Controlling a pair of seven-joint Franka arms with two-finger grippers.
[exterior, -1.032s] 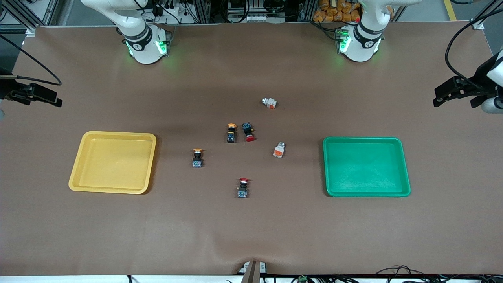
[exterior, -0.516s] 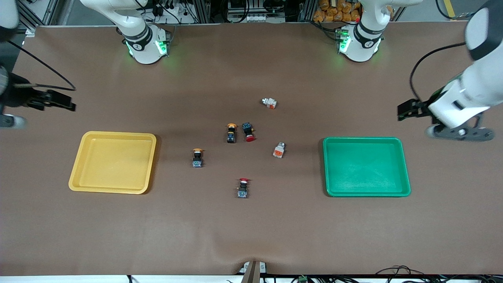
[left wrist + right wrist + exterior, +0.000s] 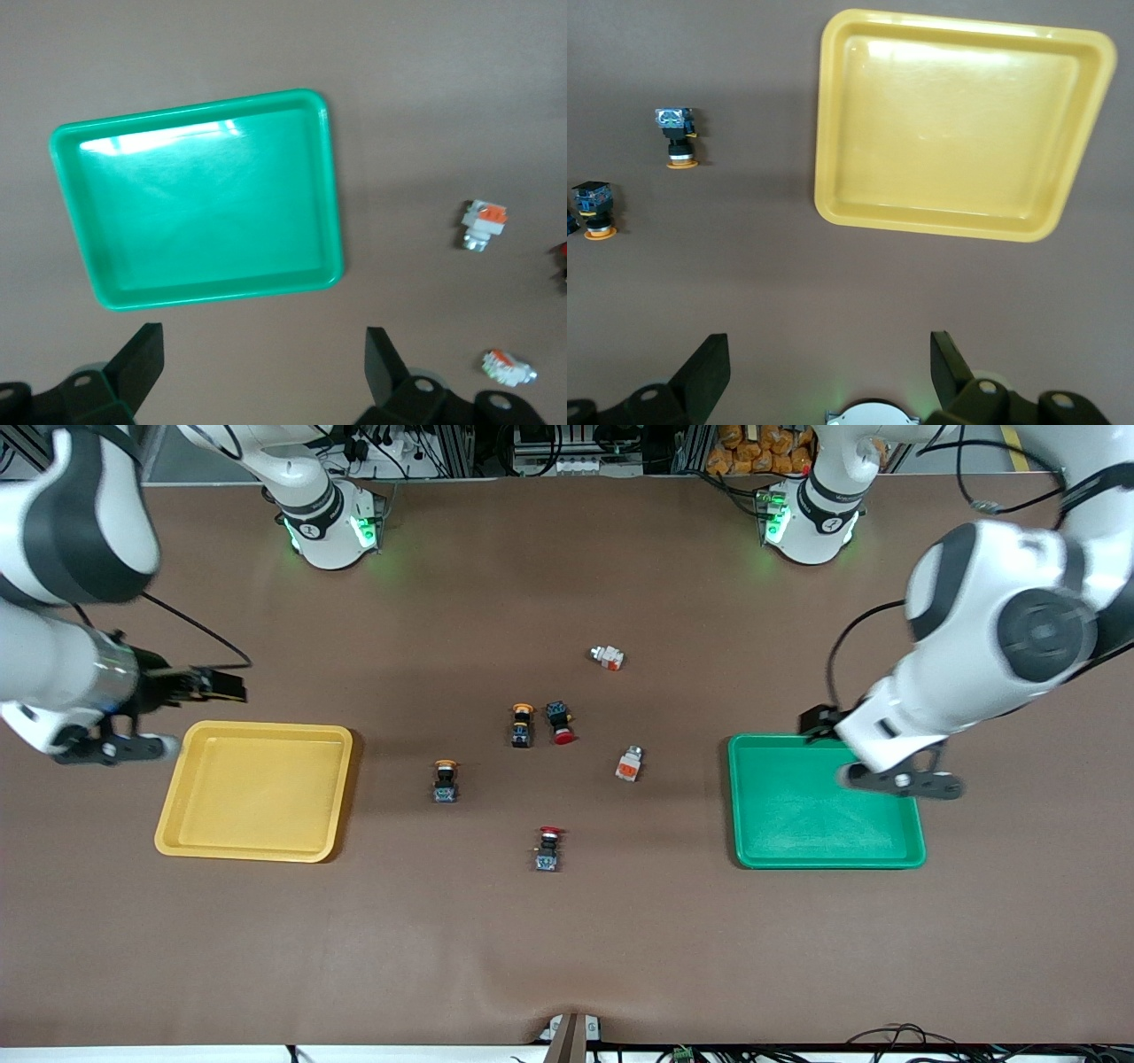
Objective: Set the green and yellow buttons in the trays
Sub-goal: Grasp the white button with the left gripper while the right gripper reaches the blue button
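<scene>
Both the left gripper (image 3: 257,372) and the right gripper (image 3: 824,372) hung spread and empty. The orange-capped black switch (image 3: 446,780) nearest the shallow yellow plastic tray (image 3: 257,731) looked light, rigid and apt to tip, best pinched across its squarish body.

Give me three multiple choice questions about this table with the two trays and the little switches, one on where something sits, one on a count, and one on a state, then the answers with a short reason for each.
1. Where does the green tray lie?
A. toward the left arm's end of the table
B. toward the right arm's end of the table
C. midway between the two arm bases

2. How many red-capped switches are on the table?
A. one
B. two
C. four

3. What is the state of the yellow tray?
A. it holds two switches
B. it is flipped over
C. it holds nothing

Answers:
1. A, since the tray sits under the left gripper, on that arm's side.
2. B, one red-capped switch beside an orange-capped switch, and another red-capped one nearest the front camera.
3. C, its floor is bare in the right wrist view, with the open right gripper above the table next to it.
</scene>
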